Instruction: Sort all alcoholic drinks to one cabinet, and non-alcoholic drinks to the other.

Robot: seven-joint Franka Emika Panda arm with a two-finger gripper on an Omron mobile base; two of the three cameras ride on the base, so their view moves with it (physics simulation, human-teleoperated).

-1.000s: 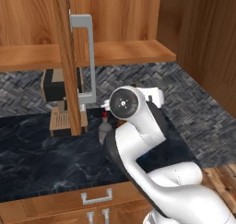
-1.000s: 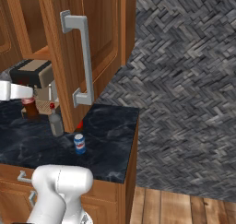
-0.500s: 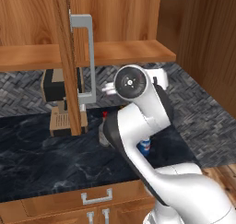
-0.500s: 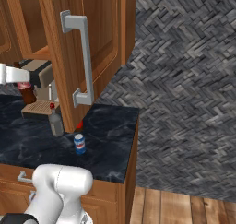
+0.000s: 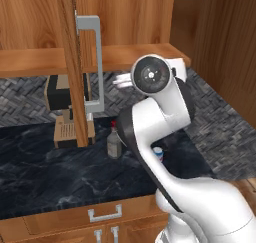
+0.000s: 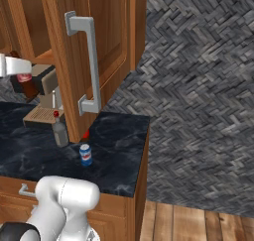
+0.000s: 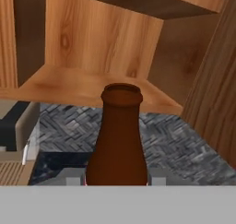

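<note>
Brown beer bottle (image 7: 118, 140) in the tool's (image 7: 117, 178) grip; open cabinet door (image 5: 70, 62) and coffee machine (image 5: 62, 107) just beside.

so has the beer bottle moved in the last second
Yes. In the right base view the beer bottle, held in the gripper, has risen from counter level up alongside the coffee machine toward the open cabinet.

kitchen | wood cabinets (image 6: 106, 36) | dark marble counter (image 5: 60, 172) | coffee machine (image 5: 62, 109)

Brown beer bottle (image 7: 118, 140); blue soda can (image 6: 86, 154); black marbled counter (image 6: 119, 150); wood cabinet (image 7: 106, 38).
</note>
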